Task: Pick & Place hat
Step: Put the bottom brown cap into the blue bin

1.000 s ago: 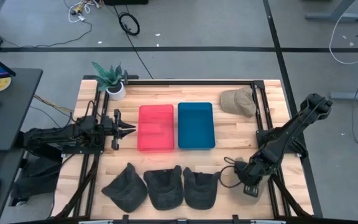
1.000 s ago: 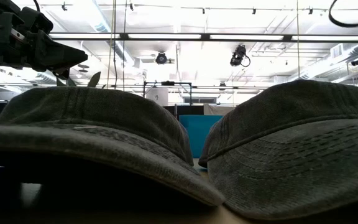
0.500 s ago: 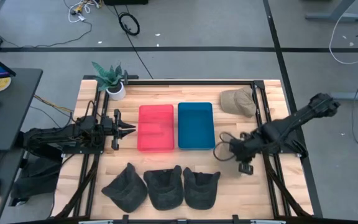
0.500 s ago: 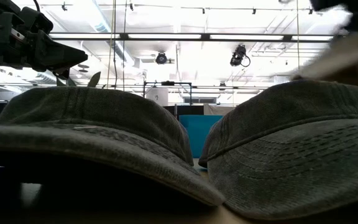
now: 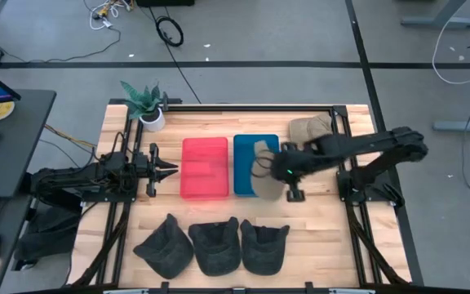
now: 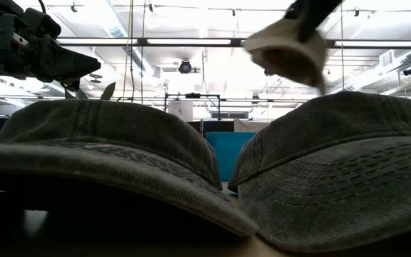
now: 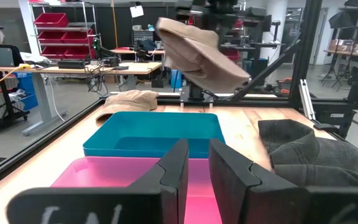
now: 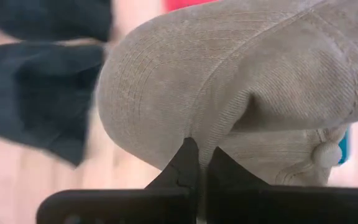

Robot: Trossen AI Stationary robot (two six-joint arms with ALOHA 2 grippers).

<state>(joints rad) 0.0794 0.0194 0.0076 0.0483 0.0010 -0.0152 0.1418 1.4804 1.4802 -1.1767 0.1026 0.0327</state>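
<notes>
My right gripper [image 5: 279,168] is shut on a tan hat [image 5: 263,167] above the blue bin [image 5: 247,151]. The hat also shows in the low view [image 6: 287,50], the left wrist view [image 7: 197,53] and the right wrist view [image 8: 229,81]. A second tan hat [image 5: 311,132] lies on the table at the far right. My left gripper [image 5: 172,169] waits, slightly open and empty, at the left side of the pink bin [image 5: 205,167]. My right gripper pinches a fold of the hat's crown cloth [image 8: 194,134] between its two fingers, not far from the top button [image 8: 325,153]. It comes at the hat from the table's right side. The hat is lifted clear over the blue bin and hangs tilted.
Three dark hats [image 5: 166,247] [image 5: 216,247] [image 5: 264,247] lie in a row along the table's near edge. A potted plant [image 5: 147,104] stands at the far left corner. Black frame rails [image 5: 345,155] run along the table's sides.
My right gripper has swung from the table's near right corner toward the far and left edges, and now hangs over the blue bin. The tan hat has travelled with it, lifted clear of the table. My left arm has kept still.
</notes>
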